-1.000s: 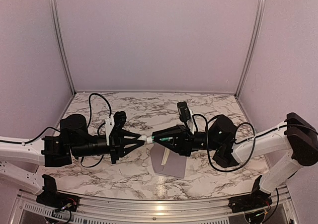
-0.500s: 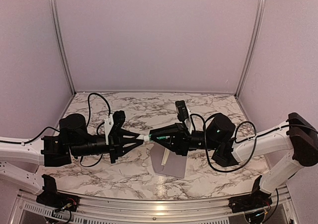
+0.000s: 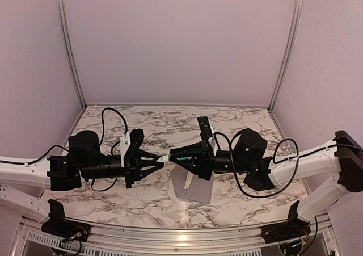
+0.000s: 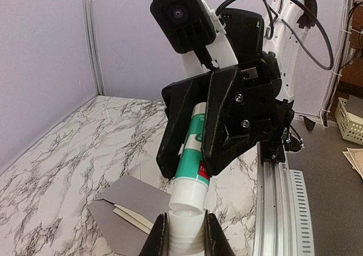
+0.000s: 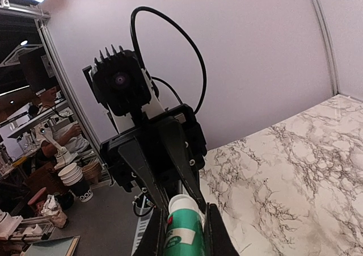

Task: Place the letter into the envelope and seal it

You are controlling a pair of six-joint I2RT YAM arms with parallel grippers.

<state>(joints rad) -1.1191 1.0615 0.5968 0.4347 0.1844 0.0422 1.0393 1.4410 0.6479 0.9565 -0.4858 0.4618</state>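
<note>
From above, a white tabletop (image 3: 159,120) veined in grey is filling the floor of a booth, with pale lilac walls (image 3: 181,40) rising on three sides and aluminium posts (image 3: 68,46) running up the corners. The grey envelope (image 3: 199,192) is lying flat near the front edge, below the right arm, and a pale strip of the letter (image 3: 188,180) is showing at its left side. Above it, the left tool (image 3: 160,162) and the right tool (image 3: 176,155) are meeting tip to tip over a small green-white tube (image 3: 169,158).

In the left wrist view, the left tool (image 4: 184,239) is clamping the tube's (image 4: 190,171) white cap end, while the right tool (image 4: 190,156) is gripping its green body from above. Beneath them, the envelope (image 4: 133,194) is resting on the marbled tabletop (image 4: 68,148), its flap lying open, and the cream letter (image 4: 136,217) is sitting tucked partly inside with one edge peeking out.

In the right wrist view, the right tool (image 5: 184,239) is closing tightly on the tube (image 5: 182,230), and the left tool (image 5: 182,194) is holding its far end. The tabletop (image 5: 272,176) is stretching away to the right beneath the lilac wall (image 5: 238,51); neither envelope nor letter is appearing here.
</note>
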